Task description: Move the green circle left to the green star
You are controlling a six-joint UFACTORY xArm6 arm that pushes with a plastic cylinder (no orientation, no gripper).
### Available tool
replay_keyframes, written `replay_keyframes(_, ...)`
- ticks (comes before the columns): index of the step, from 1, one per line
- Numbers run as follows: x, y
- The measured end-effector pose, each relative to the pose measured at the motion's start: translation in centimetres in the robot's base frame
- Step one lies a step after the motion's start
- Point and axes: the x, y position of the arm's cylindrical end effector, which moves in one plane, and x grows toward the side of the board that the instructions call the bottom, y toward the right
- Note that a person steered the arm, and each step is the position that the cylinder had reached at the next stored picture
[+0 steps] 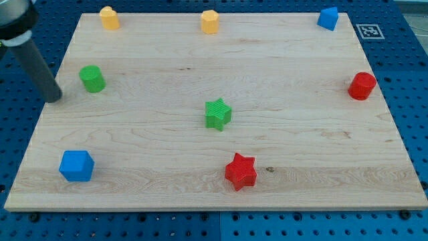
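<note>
The green circle (92, 78) stands on the wooden board near its left edge, in the upper half. The green star (217, 113) sits near the board's middle, well to the right of the circle and a little lower. My tip (54, 98) is at the board's left edge, just left of and slightly below the green circle, a small gap apart from it. The dark rod rises from the tip toward the view's top left.
A yellow block (109, 17) and an orange block (210, 21) stand along the top edge. A blue block (328, 18) is at the top right, a red circle (362, 86) at the right edge, a red star (241, 171) at the bottom middle, a blue cube (76, 166) at the bottom left.
</note>
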Motion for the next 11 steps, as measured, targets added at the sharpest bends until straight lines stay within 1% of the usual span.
replay_keyframes(1,-4.1,2.0)
replay_keyframes(2,-4.1,7.7)
replay_keyframes(3,-1.8,12.3)
replay_keyframes(4,-1.8,12.6)
replay_keyframes(5,-0.4,12.8)
replay_keyframes(6,-0.1,13.2)
replay_keyframes(8,1.2,17.6)
replay_keyframes(10,1.6,22.5)
replay_keyframes(11,1.7,22.6)
